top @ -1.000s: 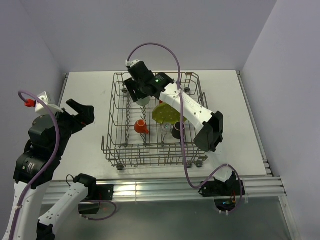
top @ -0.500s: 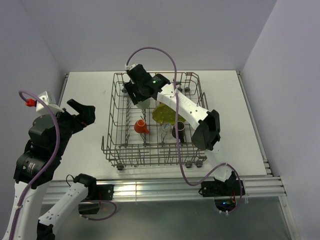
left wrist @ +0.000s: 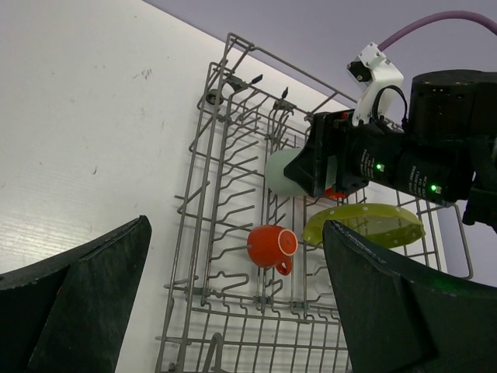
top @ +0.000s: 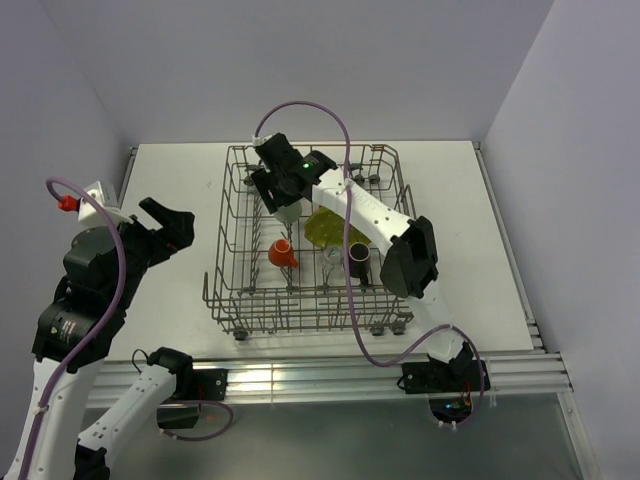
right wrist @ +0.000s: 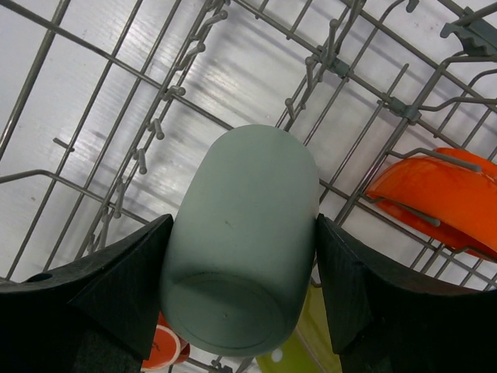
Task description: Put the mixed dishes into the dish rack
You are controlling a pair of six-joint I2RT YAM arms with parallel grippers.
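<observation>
Enclosure: three plain walls, pale lilac-grey, unmarked. The back wall [top: 300, 70] meets the left wall [top: 45, 110] and the right wall [top: 590, 180] at clean corners.

Furniture: one white table [top: 460, 250] set against the back wall, its surface matte, with a few small dark scuffs [left wrist: 144, 74] near the far left. A metal strip [top: 508, 250] runs along its right edge. A ribbed aluminium rail [top: 310, 375] spans the near edge.

Below the rail: a dull grey surface [top: 330, 440].

Light: even and diffuse, shadows soft.
</observation>
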